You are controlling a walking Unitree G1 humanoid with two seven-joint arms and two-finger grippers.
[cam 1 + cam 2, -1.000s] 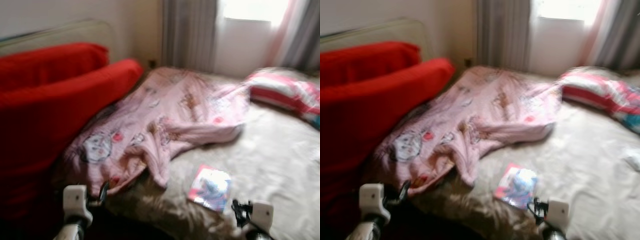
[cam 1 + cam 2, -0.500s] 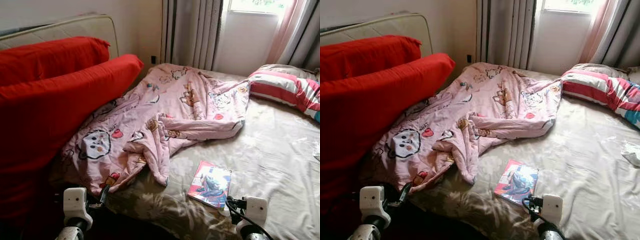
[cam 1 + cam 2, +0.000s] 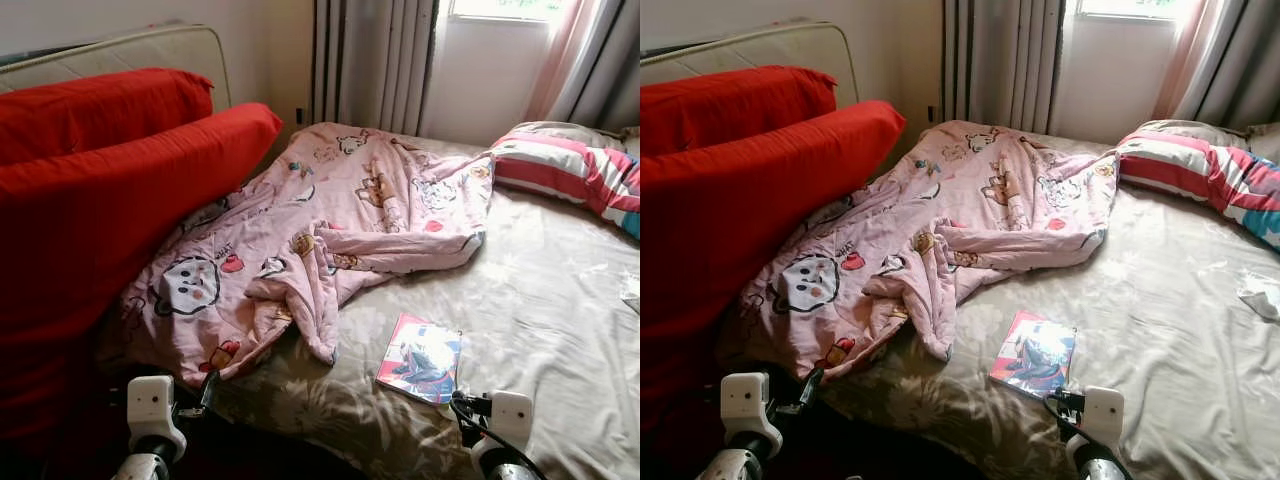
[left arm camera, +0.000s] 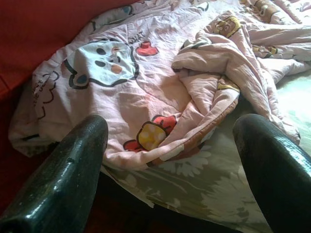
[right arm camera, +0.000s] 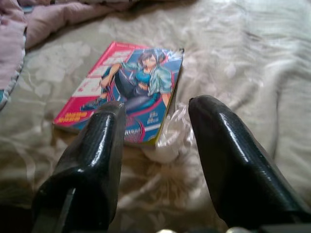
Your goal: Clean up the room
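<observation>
On the bed [image 3: 560, 330], a beige sheet with a pale flower pattern, a comic book [image 3: 421, 357] lies flat near the foot edge — pink cover, a drawn figure in blue on it. Left of the book a pink blanket [image 3: 330, 225] printed with cartoon animals is spread in a rumpled heap, one folded corner reaching down toward the book without touching it. Beyond the blanket, further left, two red cushions [image 3: 110, 200] lean against a pale headboard. Far behind the book, a red-and-white striped pillow [image 3: 575, 172] rests by the grey curtains [image 3: 375, 65] — the window is above it. The right gripper [image 5: 155, 145] hovers just short of the book, fingers [image 5: 92, 160] spread apart with nothing between them. The left gripper [image 4: 170, 160] hangs low before the blanket's near edge, its fingers [image 4: 68, 174] wide apart too
</observation>
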